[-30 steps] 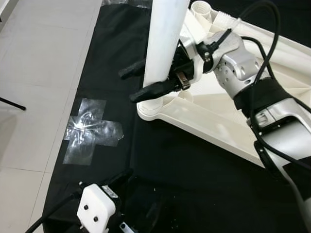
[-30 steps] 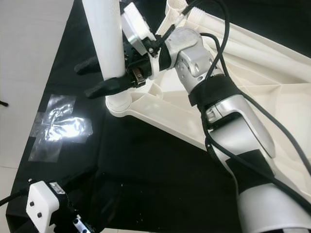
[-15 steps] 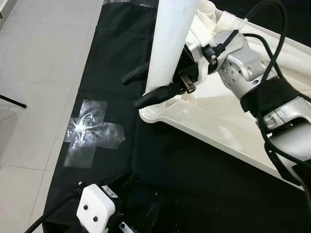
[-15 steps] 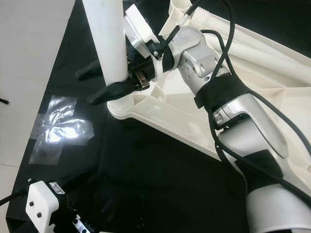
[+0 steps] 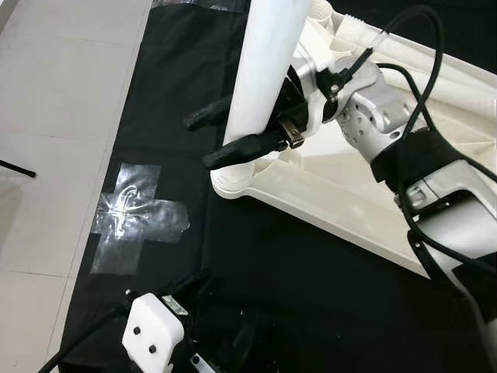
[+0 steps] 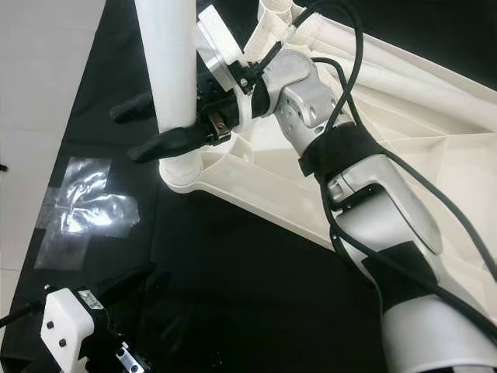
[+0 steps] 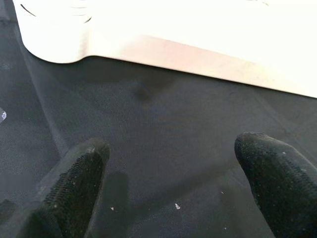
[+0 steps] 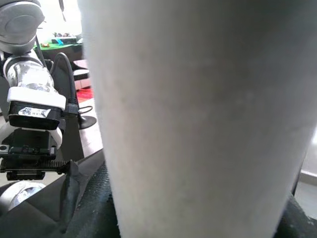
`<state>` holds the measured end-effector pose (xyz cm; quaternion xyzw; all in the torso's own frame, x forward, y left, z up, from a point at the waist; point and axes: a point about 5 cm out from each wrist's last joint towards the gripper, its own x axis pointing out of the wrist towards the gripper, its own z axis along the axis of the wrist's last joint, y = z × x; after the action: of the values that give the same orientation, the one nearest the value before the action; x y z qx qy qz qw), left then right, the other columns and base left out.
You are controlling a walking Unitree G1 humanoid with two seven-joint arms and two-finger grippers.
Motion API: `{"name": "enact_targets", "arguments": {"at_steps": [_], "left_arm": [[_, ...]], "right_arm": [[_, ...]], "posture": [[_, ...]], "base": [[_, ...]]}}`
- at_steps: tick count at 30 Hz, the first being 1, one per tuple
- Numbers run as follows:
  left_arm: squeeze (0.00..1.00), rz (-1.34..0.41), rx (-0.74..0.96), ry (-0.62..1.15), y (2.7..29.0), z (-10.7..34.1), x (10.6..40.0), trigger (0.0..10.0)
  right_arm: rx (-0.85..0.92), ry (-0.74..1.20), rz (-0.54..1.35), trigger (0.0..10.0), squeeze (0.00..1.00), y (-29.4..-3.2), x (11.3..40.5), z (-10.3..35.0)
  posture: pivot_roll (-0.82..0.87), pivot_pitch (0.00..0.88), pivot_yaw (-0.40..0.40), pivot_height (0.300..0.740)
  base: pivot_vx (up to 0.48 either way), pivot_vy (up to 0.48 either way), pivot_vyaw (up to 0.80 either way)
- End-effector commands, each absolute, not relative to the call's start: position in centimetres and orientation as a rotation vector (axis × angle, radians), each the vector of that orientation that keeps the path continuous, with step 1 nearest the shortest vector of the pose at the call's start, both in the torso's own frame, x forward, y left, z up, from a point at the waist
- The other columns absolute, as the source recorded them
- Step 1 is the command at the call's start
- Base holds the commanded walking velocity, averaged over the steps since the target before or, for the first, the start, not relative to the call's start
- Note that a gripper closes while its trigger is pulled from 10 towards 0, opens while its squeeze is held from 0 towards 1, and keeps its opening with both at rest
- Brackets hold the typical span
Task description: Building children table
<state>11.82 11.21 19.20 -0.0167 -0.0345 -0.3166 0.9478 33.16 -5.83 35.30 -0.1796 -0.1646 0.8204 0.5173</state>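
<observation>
Upright, smooth white table leg (image 5: 264, 70) between right gripper's (image 5: 220, 137) fingers

Looks like a tiled indoor room w/ a black mat (image 5: 256, 256) on a table above the pale floor tiles (image 5: 62, 101), prob a test/demo space.

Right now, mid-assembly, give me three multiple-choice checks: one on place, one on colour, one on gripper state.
1. Where does the table leg stand?
A. In the tabletop's corner socket
B. Flat on the tiles
C. On the tape cross

2. What colour is the mat?
A. Black
B. Blue
C. Green

3. What is the right gripper doing?
A. Clamping the leg
B. Hanging idle
C. Holding tape

Answers: 1 A, its foot sits in the corner socket of the tabletop; 2 A, dark cloth; 3 A, its black fingers flank the leg.
</observation>
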Motion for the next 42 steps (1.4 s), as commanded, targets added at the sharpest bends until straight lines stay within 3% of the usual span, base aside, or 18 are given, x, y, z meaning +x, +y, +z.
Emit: {"name": "enact_targets", "arguments": {"at_steps": [1,18,32,42], "left_arm": [[0.00,-0.665,-0.038,-0.042,11.1,19.1,11.5,10.0],[0.00,-0.666,-0.022,-0.040,11.1,19.2,11.9,10.0],[0.00,-0.666,-0.032,-0.051,10.9,19.3,12.0,10.0],[0.00,-0.666,-0.030,-0.050,10.9,19.3,12.1,10.0]], "right_arm": [[-0.439,-0.174,1.972,10.0,0.00,-6.5,34.0,30.6],[-0.642,-0.125,1.925,10.0,0.00,-7.6,33.8,31.4],[-0.502,-0.065,1.766,10.0,0.00,-6.2,35.6,31.9],[-0.480,-0.054,1.753,10.0,0.00,-6.6,35.6,31.3]], "posture": [[0.11,0.477,-0.130,0.740],[0.09,0.469,-0.131,0.740],[0.08,0.473,-0.147,0.740],[0.08,0.472,-0.144,0.740]], "base": [[0.000,0.000,0.00],[0.000,0.000,0.00],[0.000,0.000,0.00],[0.000,0.000,0.00]]}}
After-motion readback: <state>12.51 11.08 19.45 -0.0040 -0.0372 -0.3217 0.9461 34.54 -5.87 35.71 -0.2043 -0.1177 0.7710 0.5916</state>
